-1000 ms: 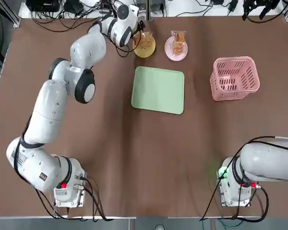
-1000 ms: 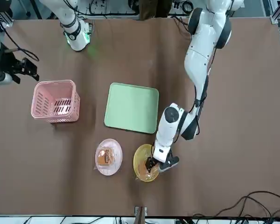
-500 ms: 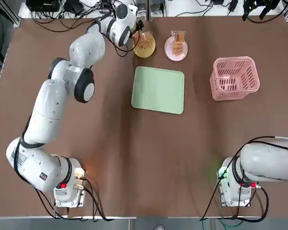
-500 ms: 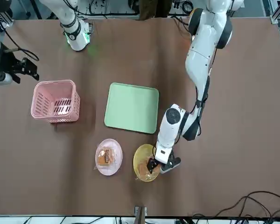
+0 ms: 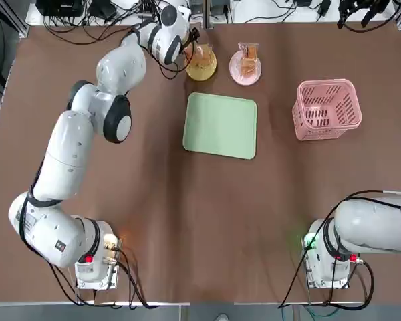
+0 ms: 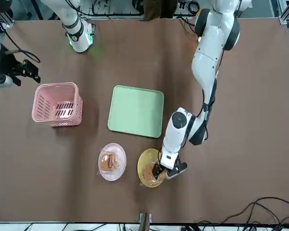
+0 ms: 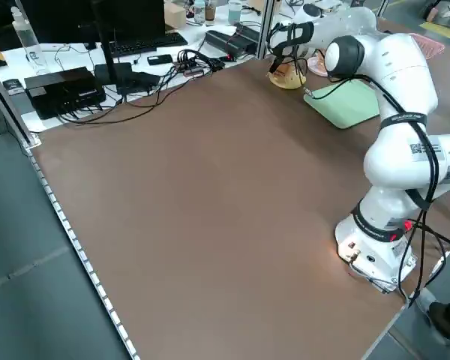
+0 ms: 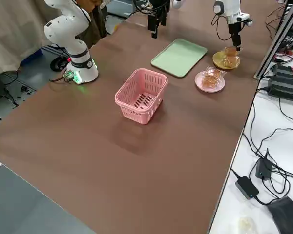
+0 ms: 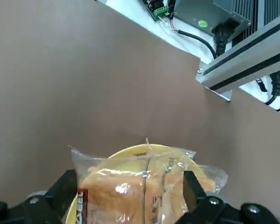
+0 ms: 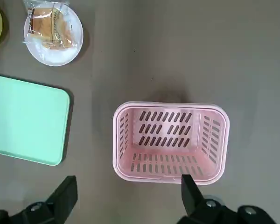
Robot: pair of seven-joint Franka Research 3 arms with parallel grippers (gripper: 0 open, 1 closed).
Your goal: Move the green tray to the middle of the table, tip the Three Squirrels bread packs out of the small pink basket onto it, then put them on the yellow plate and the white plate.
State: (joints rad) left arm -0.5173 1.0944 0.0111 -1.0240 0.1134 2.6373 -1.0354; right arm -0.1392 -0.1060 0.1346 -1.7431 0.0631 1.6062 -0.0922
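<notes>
The left tool (image 9: 133, 191) is held wide open around the bread packs on the yellow plate (image 5: 202, 67), at the far side of the table (image 5: 207, 221). Packs are also carried by the white plate (image 5: 245, 68), just to its right. The bare green tray (image 5: 220, 126) is set nearer; the pink basket (image 5: 327, 110) is placed farther right, with the open right tool (image 10: 129, 198) raised near it.

You see tray (image 5: 220, 126) plain pale green; basket (image 5: 327, 110) pink, with lattice pattern; one plate (image 6: 142, 164) yellow, other plate (image 6: 121, 170) pinkish-white; bread (image 10: 47, 25) orange-brown; table (image 5: 187, 221) plain brown.
</notes>
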